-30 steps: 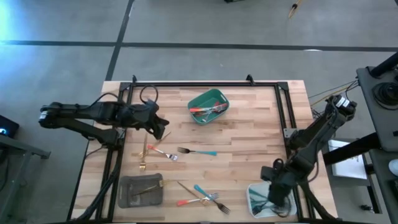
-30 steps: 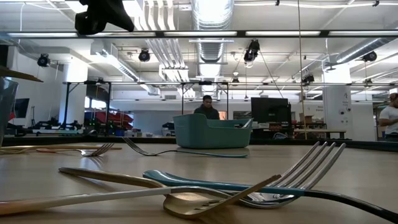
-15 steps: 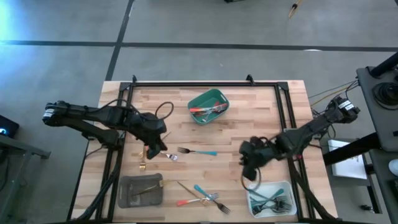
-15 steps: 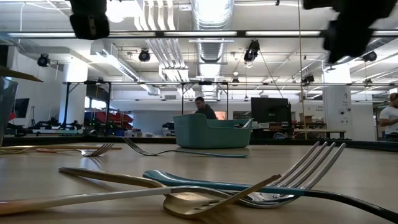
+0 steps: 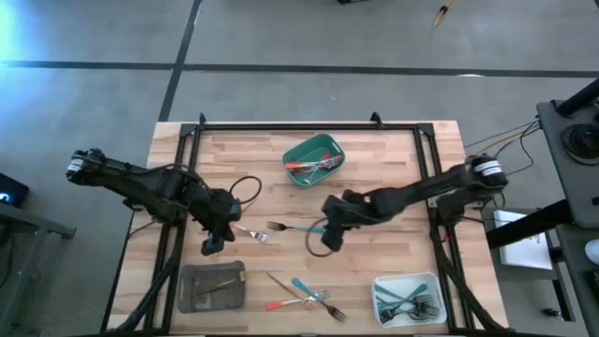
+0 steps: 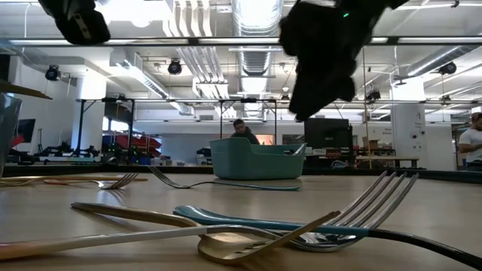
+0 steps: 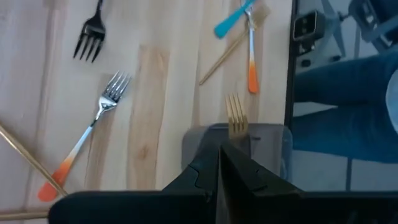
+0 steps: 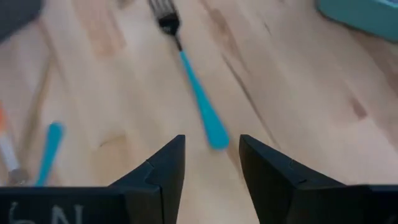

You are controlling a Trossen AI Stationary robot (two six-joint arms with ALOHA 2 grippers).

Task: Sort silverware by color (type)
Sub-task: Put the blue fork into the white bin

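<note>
My left gripper (image 5: 211,246) hangs near the table's left, just beyond the grey tray (image 5: 192,298), and is shut and empty. A red-orange-handled fork (image 5: 245,231) lies on the wood beside it. My right gripper (image 5: 329,234) stands open at the table's middle. The handle end of a teal-handled fork (image 5: 298,227) shows just beyond its fingertips (image 8: 177,144) and is not touched. That fork lies flat. In the low view the right gripper (image 6: 324,53) hangs well above the board. My left gripper has nothing between its shut fingers; a gold fork lies in the grey tray below. The fingers slant down and hang well above the fork. The tines show past the fingertips over the grey tray's edge (image 7: 273,140). The fingers hide the handle.
A green tray (image 5: 329,148) with red-orange-handled pieces stands at the far middle. A white tray (image 5: 379,285) of teal forks sits near right. The grey tray holds a gold piece (image 5: 220,284). A small pile of mixed silverware (image 5: 304,295) lies near the front edge.
My right gripper has swung from above the white tray toward the table's middle, ending over the teal-handled fork. My left gripper has moved toward the near edge and the grey tray, and has turned as it went.
</note>
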